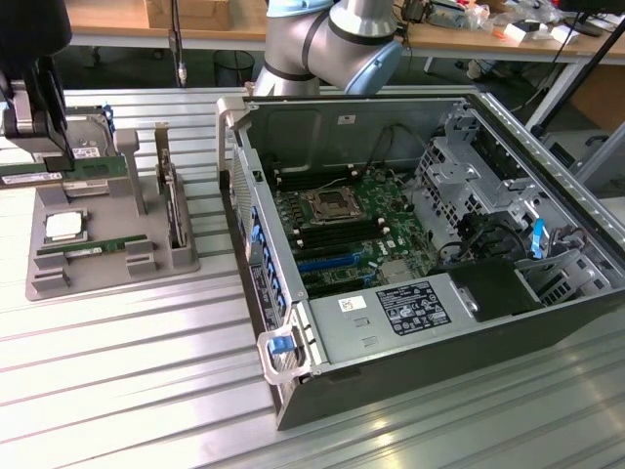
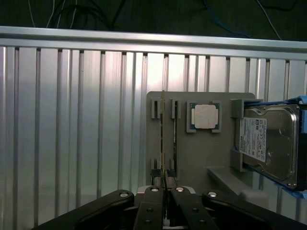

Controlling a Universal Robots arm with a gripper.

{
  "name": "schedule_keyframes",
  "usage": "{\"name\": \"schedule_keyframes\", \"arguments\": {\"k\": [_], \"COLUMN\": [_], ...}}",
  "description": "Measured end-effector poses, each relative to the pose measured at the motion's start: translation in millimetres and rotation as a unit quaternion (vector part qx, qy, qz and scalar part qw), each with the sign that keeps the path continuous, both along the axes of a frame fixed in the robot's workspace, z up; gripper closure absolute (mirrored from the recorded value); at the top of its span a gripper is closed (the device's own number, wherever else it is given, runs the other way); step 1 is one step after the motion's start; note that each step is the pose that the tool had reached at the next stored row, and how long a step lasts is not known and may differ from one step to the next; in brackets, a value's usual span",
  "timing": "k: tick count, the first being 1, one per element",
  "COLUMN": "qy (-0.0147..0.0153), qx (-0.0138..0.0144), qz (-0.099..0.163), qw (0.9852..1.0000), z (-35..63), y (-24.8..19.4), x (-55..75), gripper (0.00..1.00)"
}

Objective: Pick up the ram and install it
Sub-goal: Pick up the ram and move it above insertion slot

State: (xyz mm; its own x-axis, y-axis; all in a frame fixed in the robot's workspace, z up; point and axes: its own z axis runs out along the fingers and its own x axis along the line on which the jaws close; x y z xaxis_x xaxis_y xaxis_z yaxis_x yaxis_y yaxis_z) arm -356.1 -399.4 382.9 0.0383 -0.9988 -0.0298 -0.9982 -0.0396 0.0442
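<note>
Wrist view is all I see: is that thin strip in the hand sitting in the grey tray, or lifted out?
Observer: Lifted out. The ram hangs in the shut hand above the grey tray, clear of its slots.
Operator: Is a computer anywhere near?
Observer: Yes. An open computer case lies to the exterior view's right of the tray, its motherboard exposed.

I count two of one kind: one ram (image 1: 93,166) and a second ram (image 1: 93,246). I see one CPU (image 1: 63,227), one hard drive (image 2: 268,139) and one card (image 1: 173,200) with a metal bracket. There is one gray holder (image 1: 146,259), one open case (image 1: 391,376), one motherboard (image 1: 342,225) and one ribbed table (image 1: 117,371).
</note>
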Motion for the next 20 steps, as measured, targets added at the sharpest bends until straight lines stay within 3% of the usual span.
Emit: {"name": "schedule_keyframes", "arguments": {"k": [20], "qy": [0.0], "qx": [0.0], "qz": [0.0], "qw": [1.0], "z": [11.9], "y": [0.0], "x": [0.0], "gripper": [0.88]}}
